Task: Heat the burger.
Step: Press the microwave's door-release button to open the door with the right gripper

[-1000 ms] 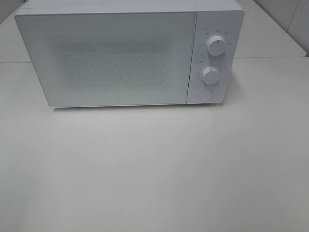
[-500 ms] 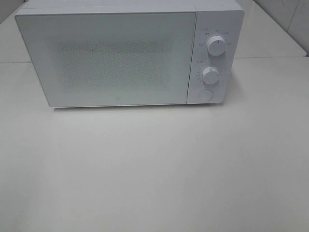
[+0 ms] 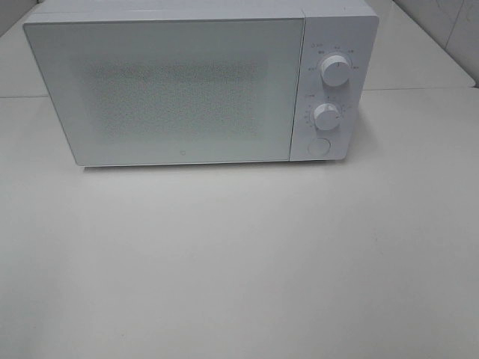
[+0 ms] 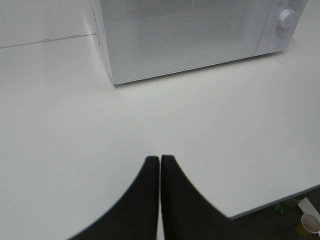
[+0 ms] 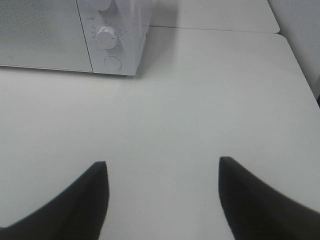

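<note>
A white microwave [image 3: 187, 90] is placed at the rear of a white table [image 3: 239, 262], with its door [image 3: 165, 90] closed. A small mark [image 3: 185, 158] is printed at the lower centre of the door, and fine markings are printed around the upper dial [image 3: 334, 71] and the lower dial [image 3: 326, 117]. None of this writing can be read. A round button [image 3: 319, 147] is located below the lower dial.

No arm is shown in the exterior high view. The grippers are shown only in the wrist views. The left gripper [image 4: 160, 160] is seen with its dark fingers pressed together, above bare table surface in front of the door. The right gripper [image 5: 162, 162] is seen with its fingers spread wide and nothing between them, above the table in front of the control panel [image 5: 112, 35].

The front table edge is shown in the left wrist view, with a paper cup [image 4: 310, 222] on the floor beyond it. A seam [image 5: 215, 30] between two table tops is shown in the right wrist view.

The burger is not visible in any view. Nothing can be made out through the perforated door window, so its position cannot be told.
</note>
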Robot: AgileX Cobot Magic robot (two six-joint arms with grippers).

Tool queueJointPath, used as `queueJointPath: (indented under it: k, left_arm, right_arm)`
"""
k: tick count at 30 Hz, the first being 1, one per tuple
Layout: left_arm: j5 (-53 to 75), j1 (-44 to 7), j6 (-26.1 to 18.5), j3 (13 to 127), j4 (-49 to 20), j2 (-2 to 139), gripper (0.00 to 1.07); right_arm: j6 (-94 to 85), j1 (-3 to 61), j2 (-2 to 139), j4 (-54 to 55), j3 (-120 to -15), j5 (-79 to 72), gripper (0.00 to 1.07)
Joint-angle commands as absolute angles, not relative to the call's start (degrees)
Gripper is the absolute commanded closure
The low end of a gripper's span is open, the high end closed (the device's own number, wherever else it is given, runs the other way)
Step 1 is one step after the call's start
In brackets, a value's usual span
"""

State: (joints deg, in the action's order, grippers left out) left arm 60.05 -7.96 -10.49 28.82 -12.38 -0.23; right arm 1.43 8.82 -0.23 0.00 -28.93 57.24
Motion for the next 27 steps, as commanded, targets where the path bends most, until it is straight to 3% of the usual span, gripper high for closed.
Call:
queueJointPath:
  k: [1,15,27]
  left_arm:
    - [59.47,-7.96,-10.77,28.65,-12.83,-1.32,1.07]
    - [59.47,-7.96,-10.77,28.65,-12.83,-1.32,1.07]
    - [59.47,-7.96,-10.77,28.65,-12.83,-1.32,1.07]
  right_arm:
    - [0.97,8.65,-1.95,-0.4,-28.93,56.72,0.48]
    - [1.03,8.65,5.27,1.03,-30.48,51.97,0.48]
    - [1.03,8.65,20.23,1.2,-30.48,30.77,0.49]
